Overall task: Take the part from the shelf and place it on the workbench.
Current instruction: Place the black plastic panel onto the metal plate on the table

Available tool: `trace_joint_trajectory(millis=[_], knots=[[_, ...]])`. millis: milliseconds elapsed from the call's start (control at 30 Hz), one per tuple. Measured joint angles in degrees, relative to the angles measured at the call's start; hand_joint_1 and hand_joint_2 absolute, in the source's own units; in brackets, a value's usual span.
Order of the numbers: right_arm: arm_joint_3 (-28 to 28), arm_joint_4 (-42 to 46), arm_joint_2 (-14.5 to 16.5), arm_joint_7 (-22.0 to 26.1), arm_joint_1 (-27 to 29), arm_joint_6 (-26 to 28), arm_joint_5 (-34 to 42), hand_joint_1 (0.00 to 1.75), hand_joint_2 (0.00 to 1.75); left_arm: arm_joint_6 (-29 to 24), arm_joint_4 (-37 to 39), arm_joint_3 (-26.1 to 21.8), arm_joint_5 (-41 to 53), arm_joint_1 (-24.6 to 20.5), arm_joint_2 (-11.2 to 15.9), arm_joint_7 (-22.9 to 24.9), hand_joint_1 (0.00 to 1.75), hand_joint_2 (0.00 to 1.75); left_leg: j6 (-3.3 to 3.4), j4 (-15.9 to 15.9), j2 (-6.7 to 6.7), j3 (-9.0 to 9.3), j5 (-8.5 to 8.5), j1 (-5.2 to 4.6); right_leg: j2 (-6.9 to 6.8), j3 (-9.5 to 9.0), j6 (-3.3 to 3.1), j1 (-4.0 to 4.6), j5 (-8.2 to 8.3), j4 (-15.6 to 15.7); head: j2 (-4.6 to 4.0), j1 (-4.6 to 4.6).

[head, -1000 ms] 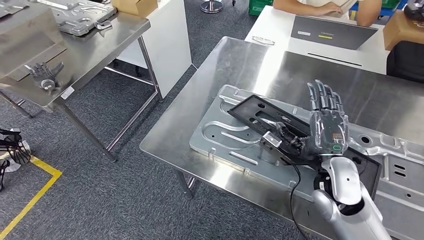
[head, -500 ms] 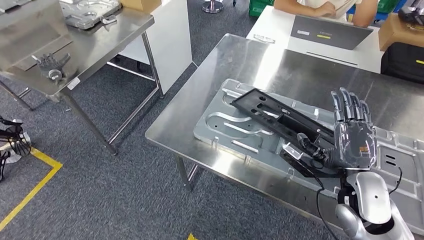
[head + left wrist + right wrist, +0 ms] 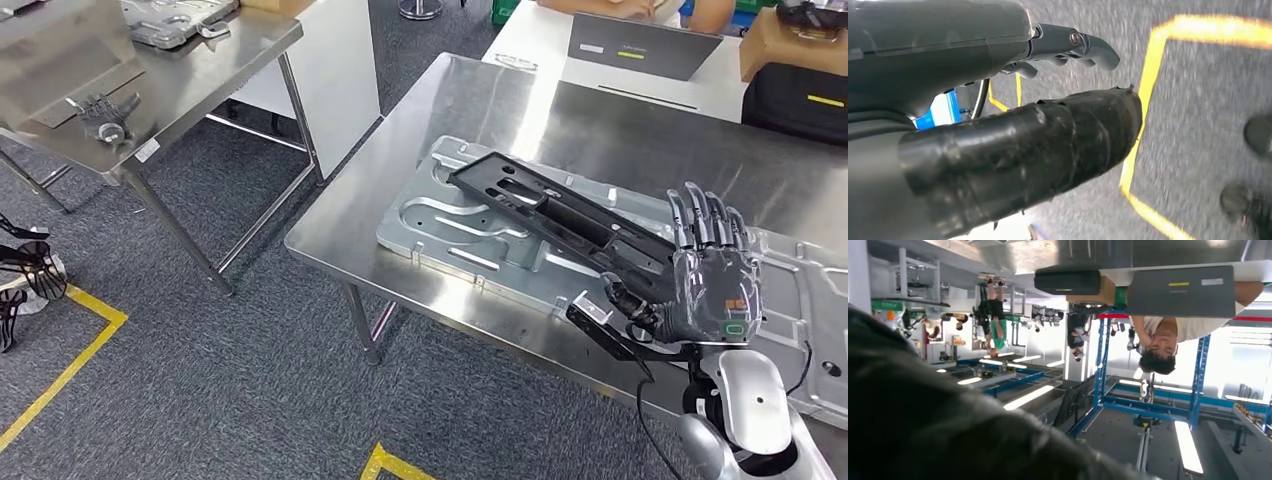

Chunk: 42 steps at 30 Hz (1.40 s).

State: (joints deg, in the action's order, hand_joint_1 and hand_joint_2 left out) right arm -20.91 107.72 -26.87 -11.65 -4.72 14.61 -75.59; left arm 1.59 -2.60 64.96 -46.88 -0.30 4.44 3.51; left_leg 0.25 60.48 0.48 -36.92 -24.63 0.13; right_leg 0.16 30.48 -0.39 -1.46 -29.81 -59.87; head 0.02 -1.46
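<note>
Head view shows my right hand (image 3: 712,290) open at the near end of the long black part (image 3: 560,222), which stretches away to the hand's far left, lying on the worktop's (image 3: 480,90) silver panel (image 3: 450,225).

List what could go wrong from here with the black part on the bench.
The open right hand would hold the long black plastic part by one end only, so it could twist or slip. It lies slanted on the embossed silver metal panel, so it may slide when touched. The hand's black cable hangs near the workbench edge and might snag.
</note>
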Motion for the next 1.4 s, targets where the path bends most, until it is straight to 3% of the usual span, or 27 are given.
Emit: trace_joint_trajectory(millis=[100, 133, 167, 200, 267, 333, 400, 467, 500, 567, 633, 667, 733, 767, 800, 867, 900, 967, 1000, 1067, 1133, 1167, 1200, 1233, 1300, 1333, 1400], knots=[[0.02, 0.03, 0.02, -0.05, 0.20, 0.02, -0.23, 0.00, 0.00, 0.07, 0.04, 0.11, -0.01, -0.01, -0.14, -0.10, 0.00, 0.00, -0.66, 8.29, -0.07, -2.76, -7.60, 0.24, 0.30, 2.00, -0.89, 0.02, 1.72, 0.09, 0.00, -0.02], [0.02, 0.03, 0.02, -0.07, 0.30, 0.03, -0.27, 0.00, 0.00, 0.09, 0.05, 0.18, -0.03, -0.04, -0.14, -0.10, 0.00, 0.00, -0.72, 11.64, -0.07, -3.44, -9.33, 0.26, 0.47, 2.72, -0.91, 0.12, 2.29, 0.02, 0.00, -0.02], [0.02, 0.03, 0.02, -0.07, 0.40, 0.05, -0.30, 0.00, 0.00, 0.11, 0.05, 0.25, -0.08, -0.06, -0.14, -0.10, 0.00, 0.00, -0.65, 13.77, -0.09, -3.47, -9.74, 0.26, 0.69, 3.46, -0.90, 0.22, 2.85, -0.06, 0.00, -0.03], [0.02, 0.03, 0.03, -0.07, 0.49, 0.08, -0.30, 0.00, 0.00, 0.14, 0.06, 0.31, -0.15, -0.09, -0.14, -0.10, 0.00, 0.00, -0.44, 14.04, -0.16, -2.59, -8.97, 0.21, 0.97, 4.18, -0.86, 0.34, 3.40, -0.15, 0.00, -0.03], [0.02, 0.10, 0.03, -0.07, 0.58, 0.15, -0.30, 0.00, 0.00, 0.20, 0.08, 0.35, -0.28, -0.11, -0.11, -0.10, 0.00, 0.00, 0.58, 8.76, -1.03, 2.10, -6.18, 0.00, 1.68, 5.40, -0.78, 0.56, 4.45, -0.25, 0.00, -0.03], [0.03, 0.30, 0.03, -0.11, 0.57, 0.22, -0.31, 0.00, 0.00, 0.28, 0.20, 0.37, -0.32, -0.08, 0.03, -0.10, 0.00, 0.00, 1.75, 0.71, -2.70, 7.66, -5.49, -0.27, 2.34, 6.22, -0.46, 0.67, 5.44, -0.18, 0.00, -0.01], [0.04, 0.45, 0.04, -0.15, 0.59, 0.28, -0.32, 0.00, 0.00, 0.34, 0.34, 0.39, -0.34, -0.07, 0.13, -0.10, 0.00, 0.00, 2.25, -3.23, -3.40, 9.70, -5.69, -0.58, 2.98, 6.56, 0.29, 0.34, 6.58, 0.31, 0.00, -0.06], [0.04, 0.49, 0.03, -0.15, 0.72, 0.27, -0.32, 0.00, 0.00, 0.35, 0.38, 0.41, -0.35, -0.16, 0.14, -0.10, 0.00, 0.00, 2.46, -4.50, -2.53, 9.54, -4.36, -0.66, 3.40, 6.72, 1.08, 0.10, 7.45, 0.95, 0.00, -0.12], [0.05, 0.50, 0.01, -0.15, 0.73, 0.17, -0.31, 0.00, 0.00, 0.39, 0.39, 0.43, -0.36, -0.21, 0.15, -0.10, 0.00, 0.00, 2.70, -5.25, -1.93, 9.48, -3.56, -0.57, 2.92, 6.97, 1.29, 0.17, 6.72, 0.62, 0.00, -0.11], [0.07, 0.49, -0.04, -0.16, 0.66, -0.06, -0.27, 0.00, 0.00, 0.46, 0.39, 0.46, -0.38, -0.25, 0.13, -0.13, 0.00, 0.00, 3.11, -6.19, -0.62, 8.80, -2.00, -0.32, 1.26, 8.17, 1.45, 0.21, 2.21, -3.15, 0.00, -0.05], [0.08, 0.48, -0.06, -0.17, 0.63, -0.17, -0.19, 0.00, 0.00, 0.57, 0.39, 0.50, -0.41, -0.18, 0.12, -0.21, 0.00, 0.00, 3.20, -5.89, 0.54, 7.22, -1.05, -0.32, 0.45, 9.77, 1.83, 0.07, -2.64, -10.01, 0.00, -0.04], [0.08, 0.48, -0.07, -0.17, 0.66, -0.18, -0.14, 0.00, 0.00, 0.62, 0.39, 0.51, -0.42, -0.16, 0.11, -0.25, 0.00, 0.00, 3.07, -5.49, 1.13, 6.30, -0.71, -0.27, 0.33, 10.07, 2.12, -0.07, -3.34, -12.75, 0.00, -0.03], [0.08, 0.47, -0.09, -0.18, 0.67, -0.19, -0.03, 0.00, 0.00, 0.69, 0.39, 0.52, -0.43, -0.14, 0.08, -0.32, 0.00, 0.00, 2.67, -4.32, 2.28, 4.30, -0.21, -0.04, -0.06, 8.21, 2.80, -0.44, -1.20, -13.16, 0.00, -0.03], [0.08, 0.47, -0.10, -0.17, 0.65, -0.19, 0.00, 0.00, 0.00, 0.72, 0.39, 0.52, -0.45, -0.14, 0.06, -0.36, 0.00, 0.00, 2.41, -3.50, 2.79, 3.28, -0.06, 0.10, -0.60, 5.87, 3.17, -0.68, 0.30, -10.51, 0.00, -0.03], [0.08, 0.47, -0.11, -0.17, 0.58, -0.21, 0.04, 0.00, 0.00, 0.73, 0.40, 0.52, -0.47, -0.16, 0.09, -0.40, 0.00, 0.00, 2.09, -2.62, 3.20, 2.27, 0.03, 0.15, -1.46, 3.19, 3.53, -0.67, 0.72, -6.88, 0.01, -0.01], [0.10, 0.48, -0.13, -0.16, 0.43, -0.27, 0.14, 0.00, 0.00, 0.78, 0.43, 0.52, -0.52, -0.23, 0.12, -0.46, 0.00, 0.00, 1.40, -1.14, 3.84, 1.06, 0.18, 0.02, -2.65, -0.22, 3.11, -0.39, -0.14, -1.39, 0.01, -0.09], [0.11, 0.48, -0.14, -0.15, 0.36, -0.34, 0.23, 0.00, 0.00, 0.81, 0.45, 0.52, -0.55, -0.28, 0.14, -0.47, 0.00, 0.00, 1.04, -0.80, 4.10, 0.83, 0.37, -0.08, -2.74, -0.54, 2.59, -0.14, -0.80, -0.43, 0.01, -0.12], [0.12, 0.48, -0.16, -0.04, 0.31, -0.52, 0.50, 0.00, 0.00, 0.91, 0.46, 0.52, -0.64, -0.34, 0.09, -0.50, 0.00, 0.00, 0.29, -0.52, 4.47, 0.70, 0.69, 0.00, -2.09, 0.23, 1.24, -0.13, -0.33, -0.30, 0.01, -0.08], [0.11, 0.47, -0.17, 0.04, 0.26, -0.62, 0.62, 0.00, 0.00, 0.97, 0.46, 0.52, -0.70, -0.36, 0.05, -0.51, 0.00, 0.00, -0.12, -0.03, 3.94, 0.37, -0.08, 0.16, -1.79, 0.75, 0.64, -0.16, 0.17, -0.28, 0.01, -0.08], [0.09, 0.47, -0.16, 0.16, 0.11, -0.78, 0.74, 0.00, 0.00, 1.06, 0.46, 0.52, -0.79, -0.29, -0.02, -0.52, 0.00, 0.00, -0.77, 3.68, 1.85, -0.92, -4.44, 0.39, -1.21, 2.13, -0.34, -0.20, 1.41, -0.09, 0.00, -0.07], [0.08, 0.47, -0.15, 0.21, 0.03, -0.92, 0.75, 0.00, 0.00, 1.06, 0.48, 0.52, -0.86, -0.21, -0.04, -0.54, 0.00, 0.00, -0.90, 10.49, 0.28, -2.55, -9.68, 0.42, -0.41, 3.56, -0.68, 0.01, 2.67, -0.14, 0.00, -0.08], [0.08, 0.46, -0.15, 0.23, 0.04, -0.97, 0.80, 0.00, 0.00, 1.05, 0.49, 0.52, -0.89, -0.19, -0.04, -0.54, 0.00, 0.00, -0.77, 13.29, 0.06, -2.82, -10.82, 0.39, 0.05, 4.37, -0.75, 0.18, 3.32, -0.21, 0.00, -0.08], [0.08, 0.46, -0.15, 0.31, 0.04, -1.02, 0.97, 0.00, 0.00, 1.04, 0.49, 0.52, -0.91, -0.18, -0.04, -0.54, 0.00, 0.00, -0.51, 14.43, -0.02, -2.33, -10.71, 0.34, 0.43, 5.16, -0.82, 0.37, 3.95, -0.27, 0.00, -0.08], [0.08, 0.45, -0.15, 0.45, 0.04, -1.09, 1.24, 0.00, 0.00, 1.04, 0.50, 0.52, -0.92, -0.20, -0.04, -0.54, 0.00, 0.00, -0.12, 13.53, -0.07, -0.86, -9.63, 0.22, 0.79, 5.97, -0.86, 0.56, 4.57, -0.32, 0.00, -0.09], [0.08, 0.46, -0.21, 0.84, -0.01, -1.21, 1.80, 0.00, 0.00, 1.04, 0.55, 0.52, -0.95, -0.35, 0.06, -0.54, 0.00, 0.00, 1.21, 6.33, -0.46, 4.56, -7.10, -0.25, 1.34, 7.17, -0.87, 0.84, 5.68, -0.34, 0.00, -0.07], [0.08, 0.46, -0.26, 0.98, -0.06, -1.26, 1.95, 0.00, 0.00, 1.05, 0.60, 0.52, -0.98, -0.47, 0.13, -0.54, 0.00, 0.00, 1.85, 1.92, -0.70, 7.40, -6.67, -0.51, 1.54, 7.50, -0.73, 0.89, 6.20, -0.26, 0.00, -0.05], [0.05, 0.45, -0.36, 1.06, -0.17, -1.31, 2.05, 0.00, 0.00, 1.07, 0.69, 0.52, -1.06, -0.63, 0.28, -0.57, 0.00, 0.00, 2.61, -3.40, -1.08, 10.36, -6.59, -0.99, 1.70, 7.68, -0.15, 0.55, 7.32, 0.25, 0.00, -0.06]])
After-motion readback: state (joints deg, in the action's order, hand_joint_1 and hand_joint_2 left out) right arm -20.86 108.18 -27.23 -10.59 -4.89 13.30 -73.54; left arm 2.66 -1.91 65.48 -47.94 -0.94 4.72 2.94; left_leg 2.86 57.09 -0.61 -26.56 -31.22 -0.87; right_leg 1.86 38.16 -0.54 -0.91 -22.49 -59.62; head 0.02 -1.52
